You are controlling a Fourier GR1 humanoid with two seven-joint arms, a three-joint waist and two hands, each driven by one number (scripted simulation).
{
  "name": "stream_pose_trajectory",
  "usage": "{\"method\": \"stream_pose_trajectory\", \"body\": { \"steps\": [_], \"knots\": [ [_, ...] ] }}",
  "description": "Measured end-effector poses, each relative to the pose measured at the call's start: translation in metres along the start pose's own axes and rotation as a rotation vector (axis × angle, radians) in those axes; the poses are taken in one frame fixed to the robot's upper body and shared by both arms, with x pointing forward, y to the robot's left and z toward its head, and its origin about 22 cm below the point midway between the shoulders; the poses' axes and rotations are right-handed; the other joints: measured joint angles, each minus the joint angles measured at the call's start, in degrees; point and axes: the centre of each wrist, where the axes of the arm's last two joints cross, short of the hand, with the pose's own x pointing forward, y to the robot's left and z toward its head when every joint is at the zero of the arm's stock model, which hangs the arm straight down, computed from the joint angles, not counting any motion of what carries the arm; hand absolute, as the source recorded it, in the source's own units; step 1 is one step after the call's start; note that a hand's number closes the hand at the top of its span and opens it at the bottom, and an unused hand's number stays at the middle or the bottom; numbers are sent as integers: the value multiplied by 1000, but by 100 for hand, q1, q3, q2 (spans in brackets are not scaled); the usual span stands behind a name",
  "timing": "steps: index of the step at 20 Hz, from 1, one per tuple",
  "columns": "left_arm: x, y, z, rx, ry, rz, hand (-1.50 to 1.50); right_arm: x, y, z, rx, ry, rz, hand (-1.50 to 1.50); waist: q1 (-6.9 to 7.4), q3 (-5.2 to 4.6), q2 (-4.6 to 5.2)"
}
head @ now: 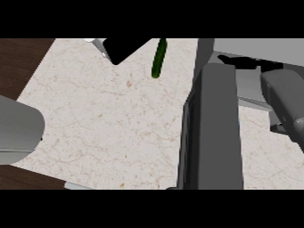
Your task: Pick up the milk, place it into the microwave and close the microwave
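- The microwave door (213, 124) stands open, seen edge-on as a long dark grey slab running from the near edge of the counter (108, 116) towards the back.
- The microwave (266, 46) itself sits right of the door, and its pale grey top shows at the far end of the door.
- The right forearm (287, 100) lies right of the door, angled up towards the microwave's opening.
- The right hand (243, 61) is only a dark shape just past the far end of the door, at the mouth of the microwave. I cannot tell whether it is released, clenched or grasping something.
- The milk does not show from here. Any place it could be right of the door is hidden by the door, the arm and the microwave's top.
- An object fills the edge well left of the door, a broad grey rounded thing over the counter's corner. The left hand is out of sight.
- A slim green vegetable (158, 58) lies on the counter left of the door's far end, pointing along it.
- Further left of the door, at the back, there is a black wedge-shaped thing (125, 49).
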Motion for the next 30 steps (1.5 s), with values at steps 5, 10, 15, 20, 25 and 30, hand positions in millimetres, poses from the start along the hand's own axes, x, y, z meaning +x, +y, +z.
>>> {"method": "stream_pose_trajectory", "body": {
  "steps": [5, 10, 15, 20, 25, 30],
  "knots": [
    [-4, 2, -3, 0, 10, -2, -150, 19, 27, -7, 35, 17, 24, -150, -14, -18, -49],
    [-9, 5, -5, -5, 27, 2, -150, 39, 43, -15, 23, 8, 47, -150, -87, -24, -73],
    [-15, 3, -6, -18, 44, 11, -150, 46, 53, -15, 22, -18, 59, -150, -186, -12, -73],
    [-22, 0, -5, -25, 61, 25, -150, 47, 61, -13, -23, -17, 47, -150, -298, -7, -80],
    [-32, -3, -1, -23, 87, 41, -150, 41, 62, -8, -50, -7, 8, -150, -436, -12, -147],
    [-46, -12, 1, -35, 103, 60, -150, 27, 55, -1, -23, -5, -20, -150, -580, -21, -236]
  ]
}}
